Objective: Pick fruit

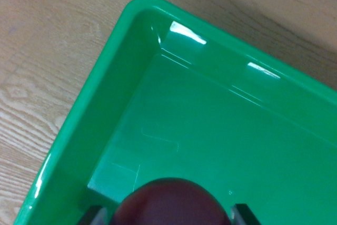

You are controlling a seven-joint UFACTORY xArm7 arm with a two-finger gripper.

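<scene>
Look low in the wrist view and you've got the fruit (pixel 167 204), dark red and rounded, sitting right between the two fingertips of the gripper (pixel 169 215); the jaws stand either side of it and appear pinched onto it, though the actual contact is cut off by the bottom edge, so treat that as a reading rather than a certainty; it's held there, I'd judge, because you're carrying it over the green tray (pixel 89 109), whose bare floor spreads out ahead; one rounded corner sits at the top, with walls running down the view's left and away to the right; there's plenty of open floor for a drop, nothing else lying in it; outside the rim only the wooden table (pixel 47 40) shows.
</scene>
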